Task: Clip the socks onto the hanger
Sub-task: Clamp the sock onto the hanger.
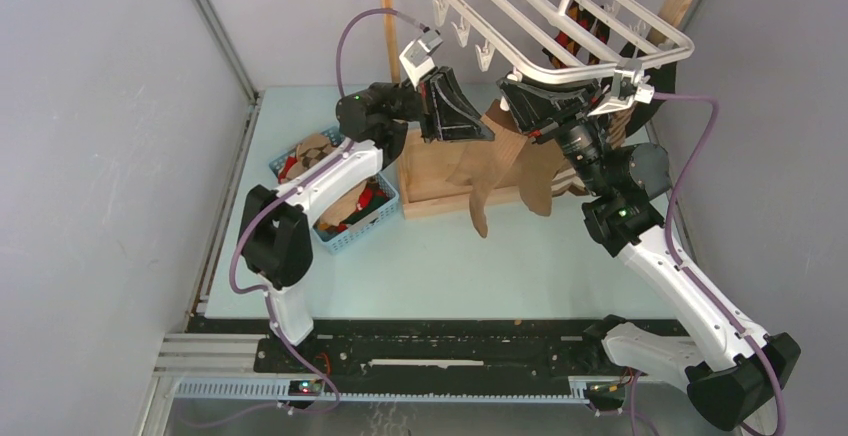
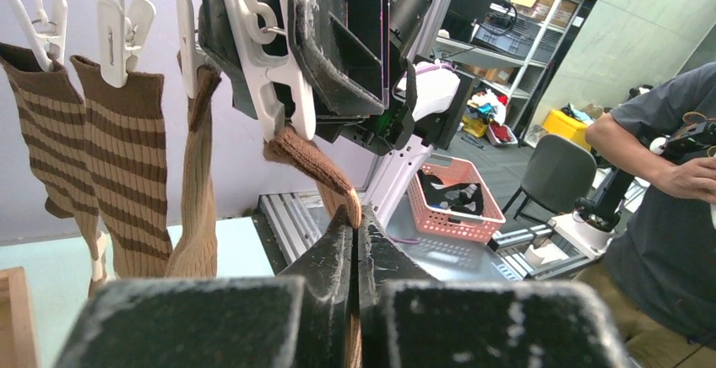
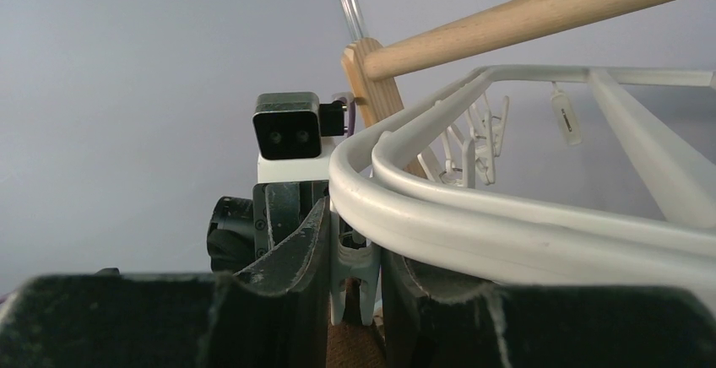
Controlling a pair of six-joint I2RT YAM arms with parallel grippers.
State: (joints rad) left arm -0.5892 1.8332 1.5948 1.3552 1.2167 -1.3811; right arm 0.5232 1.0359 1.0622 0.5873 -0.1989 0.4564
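Over on the left, the blue mesh basket sits on the desk with a few patterned socks waiting in it. Just past it the left arm reaches up toward the wooden stand, and its left claw is clenched on a plain tan sock, pinching it partway down so the cuff rises free above the fingertips.

That cuff sits right at the mouth of a white clip hanging from the near edge of the hanger. It touches the clip's lower tips, but I can't tell whether it is actually between them.

To the right, the right claw is closed around that same clip, one finger on each side of its upper handles, just under the hanger's curved rim. Judging by the grip, it is squeezing the clip open for the sock. Beyond, two brown striped socks and another tan one hang from neighbouring clips, and the frame itself dangles by its hook from the wooden rail.

The sock looks light, limp and ribbed. It will droop wherever it isn't held, so it wants a hold close below the cuff, leaving only a short stub to feed in. The clip is small, springy plastic that swings on its link, so a push from the sock could swing it aside unless the right claw keeps it braced
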